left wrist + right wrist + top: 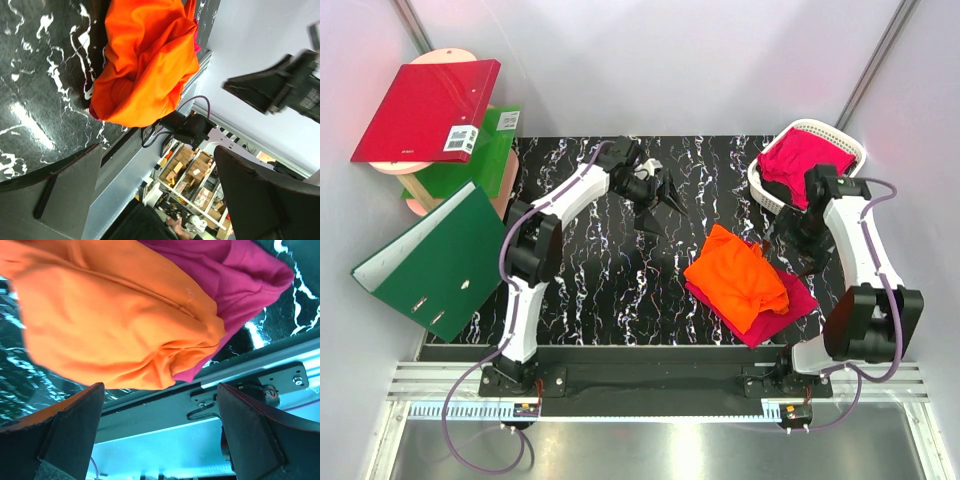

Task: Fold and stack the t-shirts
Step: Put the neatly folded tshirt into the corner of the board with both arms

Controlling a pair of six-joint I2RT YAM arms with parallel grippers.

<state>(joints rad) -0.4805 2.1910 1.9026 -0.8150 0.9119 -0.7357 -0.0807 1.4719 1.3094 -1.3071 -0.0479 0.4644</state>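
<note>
A bright orange t-shirt [735, 275] lies crumpled on a magenta t-shirt [798, 298] at the table's front right. Another magenta t-shirt [802, 155] fills the white basket [855, 150]. My right gripper [782, 245] hangs open just behind the pile, nothing between its fingers. Its wrist view shows the orange shirt [115, 315] over the magenta one [240, 275], beyond the gripper [160, 435]. My left gripper [655, 195] stands open above the table's middle back, just behind and left of the pile. It is empty [160, 195], with the orange shirt [140, 60] a short way ahead.
A red binder [425, 110] and a green binder [485, 150] rest on a pink stand at the back left. An open green binder [435, 260] lies off the table's left edge. A metal rail [650, 350] runs along the front edge.
</note>
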